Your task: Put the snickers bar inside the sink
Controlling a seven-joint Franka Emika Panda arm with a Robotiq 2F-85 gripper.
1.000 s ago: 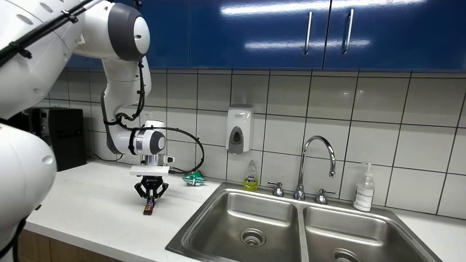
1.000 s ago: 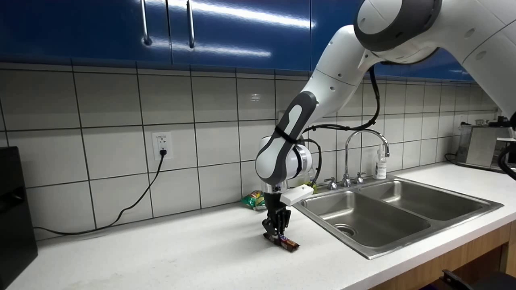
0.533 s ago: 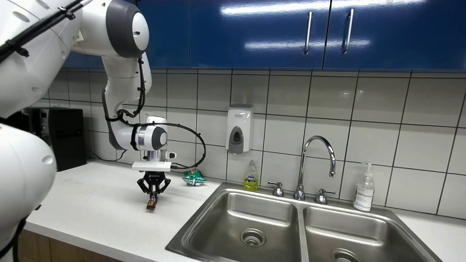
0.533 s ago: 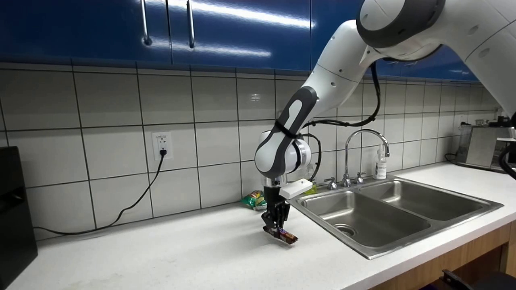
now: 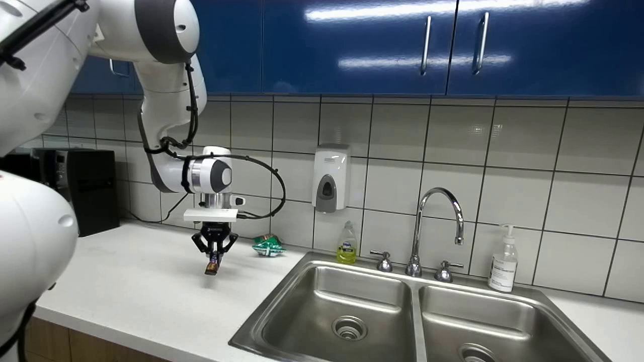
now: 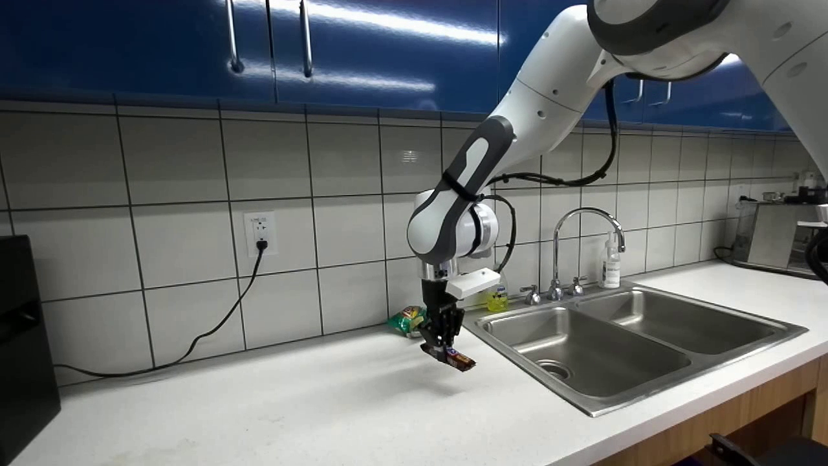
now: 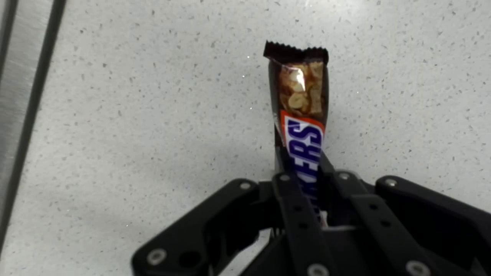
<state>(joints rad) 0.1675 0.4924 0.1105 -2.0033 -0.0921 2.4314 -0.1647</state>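
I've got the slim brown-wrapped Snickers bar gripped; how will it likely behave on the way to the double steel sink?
The Snickers bar is probably fairly stiff: it juts from the black two-finger gripper without visibly bending. Its glossy wrapper may be slippery. With one end well past the grip, it could pivot if bumped.

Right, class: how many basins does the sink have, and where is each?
2: the near basin, on the side closer to the snickers bar, and the far basin beside it, farther from the bar. None looks hidden.
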